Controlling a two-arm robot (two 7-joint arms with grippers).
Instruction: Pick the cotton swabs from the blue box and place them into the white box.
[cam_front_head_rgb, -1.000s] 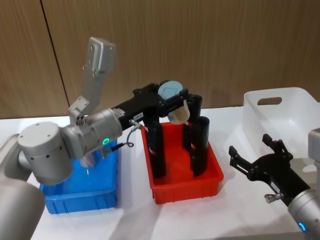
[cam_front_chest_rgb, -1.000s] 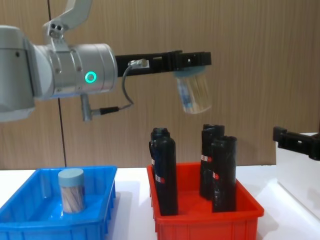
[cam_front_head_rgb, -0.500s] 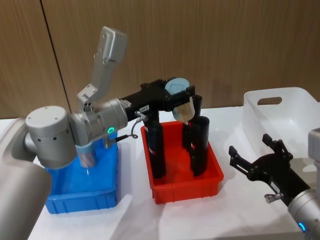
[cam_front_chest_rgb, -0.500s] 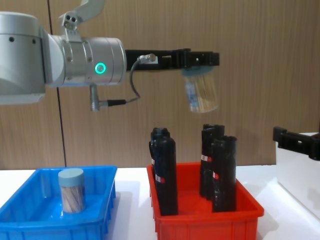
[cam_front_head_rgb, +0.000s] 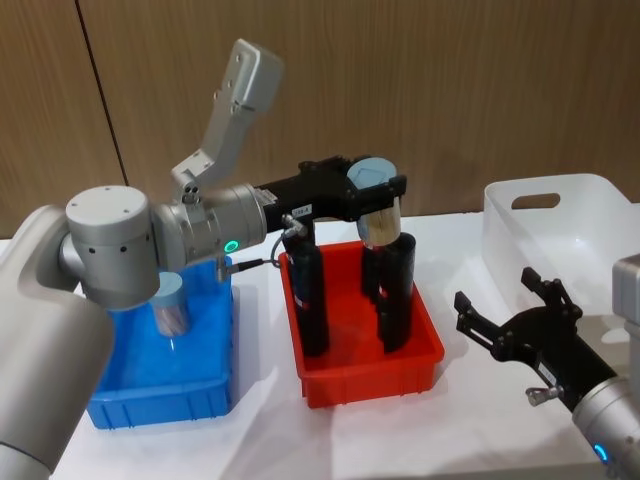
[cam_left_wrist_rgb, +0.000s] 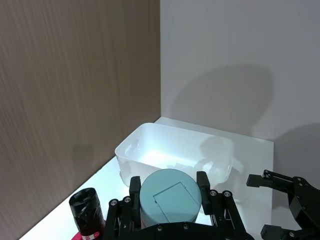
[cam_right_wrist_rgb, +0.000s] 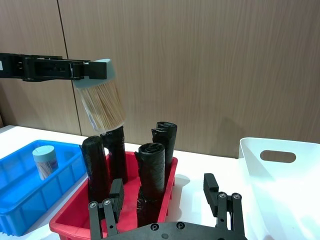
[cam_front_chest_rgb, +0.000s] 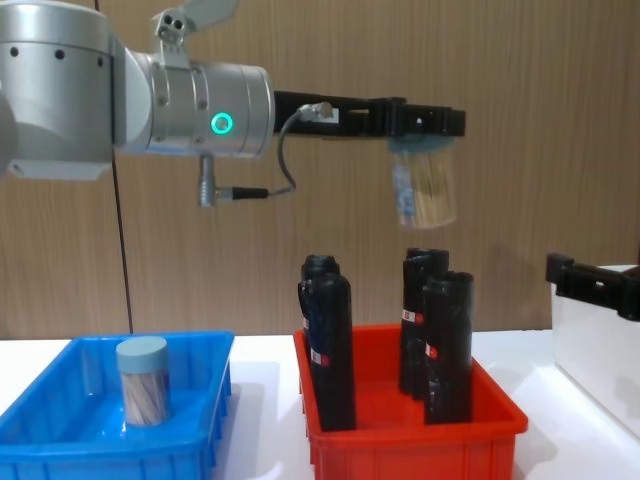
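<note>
The carrying step is in hand: the left gripper (cam_front_head_rgb: 375, 192), jaws clenched on the lid of one container of cotton swabs (cam_front_head_rgb: 380, 222), holds it in the air above the red bin (cam_front_head_rgb: 370, 378) of black rolls (cam_front_head_rgb: 312, 300), between the blue box (cam_front_head_rgb: 160, 410) and the white box (cam_front_head_rgb: 585, 205). The next move probably calls for travelling to the robot's right, clear of the rolls, and releasing only above the white box. The right gripper (cam_front_head_rgb: 495, 292) hangs near that box, jaws spread and empty; a second container (cam_front_head_rgb: 170, 305) stands in the blue box.

Left gripper (cam_front_head_rgb: 375, 190) reaches high, fingers clamped; right gripper (cam_front_head_rgb: 505, 302) low, fingers spread
</note>
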